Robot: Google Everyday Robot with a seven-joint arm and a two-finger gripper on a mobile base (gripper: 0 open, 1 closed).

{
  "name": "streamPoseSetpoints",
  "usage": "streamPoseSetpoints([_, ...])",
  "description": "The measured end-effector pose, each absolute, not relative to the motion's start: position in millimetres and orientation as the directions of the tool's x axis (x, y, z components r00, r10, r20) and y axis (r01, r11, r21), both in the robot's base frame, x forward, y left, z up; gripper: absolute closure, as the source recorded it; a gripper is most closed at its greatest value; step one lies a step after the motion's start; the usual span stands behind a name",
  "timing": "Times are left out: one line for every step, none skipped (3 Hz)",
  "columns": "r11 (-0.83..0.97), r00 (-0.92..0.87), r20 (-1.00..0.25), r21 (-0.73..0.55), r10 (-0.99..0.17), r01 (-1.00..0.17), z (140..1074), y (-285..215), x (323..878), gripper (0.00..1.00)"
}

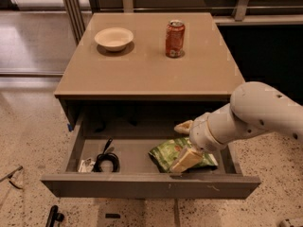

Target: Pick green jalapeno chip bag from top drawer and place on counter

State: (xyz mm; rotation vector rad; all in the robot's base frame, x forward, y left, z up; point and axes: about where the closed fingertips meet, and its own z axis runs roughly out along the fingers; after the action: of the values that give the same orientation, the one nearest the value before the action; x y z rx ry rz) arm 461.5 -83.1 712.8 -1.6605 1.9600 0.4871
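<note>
The green jalapeno chip bag lies crinkled in the right half of the open top drawer. My gripper reaches into the drawer from the right on a white arm. Its fingers are spread apart: one tan finger lies over the bag's right part, and the other sits just behind the bag. The bag rests on the drawer floor. The tan counter is above the drawer.
An orange-red soda can and a shallow cream bowl stand at the back of the counter. A coiled black cable and a small packet lie in the drawer's left half. Speckled floor surrounds the cabinet.
</note>
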Motion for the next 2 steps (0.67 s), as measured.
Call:
streamPoseSetpoints([0.18, -0.111, -0.595, -0.059, -0.796, -0.982, 703.5, -82.7, 465.8, 0.27])
streamPoseSetpoints([0.184, -0.112, -0.589, -0.064, -0.8, -0.981, 693.8, -83.2, 474.7, 0.31])
